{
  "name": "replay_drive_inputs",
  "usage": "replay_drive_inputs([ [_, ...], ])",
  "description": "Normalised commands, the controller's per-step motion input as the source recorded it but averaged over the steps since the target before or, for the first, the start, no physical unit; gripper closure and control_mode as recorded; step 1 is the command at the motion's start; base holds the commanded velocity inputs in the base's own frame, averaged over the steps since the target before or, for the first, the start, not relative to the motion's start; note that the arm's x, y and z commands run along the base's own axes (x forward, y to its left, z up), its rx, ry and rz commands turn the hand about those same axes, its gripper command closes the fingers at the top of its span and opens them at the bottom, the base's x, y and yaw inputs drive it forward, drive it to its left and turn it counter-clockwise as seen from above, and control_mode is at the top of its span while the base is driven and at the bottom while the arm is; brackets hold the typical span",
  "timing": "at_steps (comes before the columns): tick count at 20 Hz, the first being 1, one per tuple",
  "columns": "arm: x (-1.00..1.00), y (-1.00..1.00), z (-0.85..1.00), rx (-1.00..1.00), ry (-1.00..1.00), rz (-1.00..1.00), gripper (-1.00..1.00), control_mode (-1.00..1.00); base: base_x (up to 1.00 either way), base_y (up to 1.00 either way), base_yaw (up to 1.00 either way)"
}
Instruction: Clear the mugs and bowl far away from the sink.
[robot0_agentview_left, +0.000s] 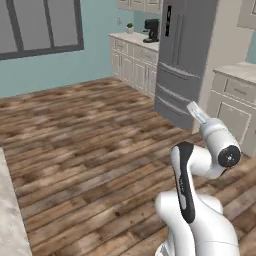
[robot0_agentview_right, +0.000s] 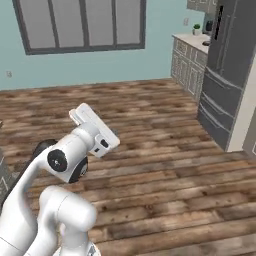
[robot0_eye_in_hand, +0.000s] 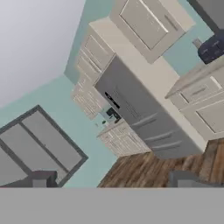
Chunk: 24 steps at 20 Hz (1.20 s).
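- The white arm (robot0_agentview_left: 200, 200) is nearest the base cameras. It is folded at a dark elbow, with the hand raised and tilted towards the far side of the room.
- The gripper (robot0_eye_in_hand: 114, 180) has its jaws spread wide. In the hand view one dark fingertip (robot0_eye_in_hand: 41, 179) stands far from the other, with nothing between them.
- A brown plank floor (robot0_agentview_left: 90, 135) runs from the robot to the far walls.
- A teal wall (robot0_agentview_right: 100, 65) closes the room behind it and carries a large window (robot0_agentview_right: 82, 25) with a dark grey frame.
- A tall grey fridge (robot0_agentview_left: 182, 55) stands on the floor to the right, and the hand camera looks towards it on a slant.
- A run of pale cabinets (robot0_agentview_left: 135, 62) with a light counter stands against the back wall, just beside the fridge.
- A pale stone counter edge (robot0_agentview_left: 7, 210) lies at the lower left of the left base view.
- A black coffee machine (robot0_agentview_left: 151, 30) sits on the far counter near the fridge.
- A small potted plant (robot0_agentview_left: 130, 27) sits near the coffee machine on the same counter.
- A dark blue object (robot0_eye_in_hand: 212, 48) sits on a counter in the hand view. It may be a toaster, but it is too blurred to be sure.
- From these pictures I cannot tell where the mugs, the bowl and the sink are.
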Motion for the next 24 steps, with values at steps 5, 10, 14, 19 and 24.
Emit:
replay_drive_inputs([
  [5, 0.0, 0.0, 0.0, 0.0, 0.0, 0.0, -1.0, 1.0, 0.0, 0.0, -1.0],
  [10, 0.0, 0.0, 0.0, 0.0, 0.0, 0.0, -1.0, 1.0, 0.06, 0.02, -1.0],
  [14, 0.0, 0.0, 0.0, 0.0, 0.0, 0.0, -1.0, 1.0, 0.88, 0.58, -0.67],
  [19, 0.0, 0.0, 0.0, 0.0, 0.0, 0.0, -1.0, 1.0, 1.0, 0.83, -0.23],
  [24, 0.0, 0.0, 0.0, 0.0, 0.0, 0.0, -1.0, 1.0, 1.0, 0.93, -0.24],
])
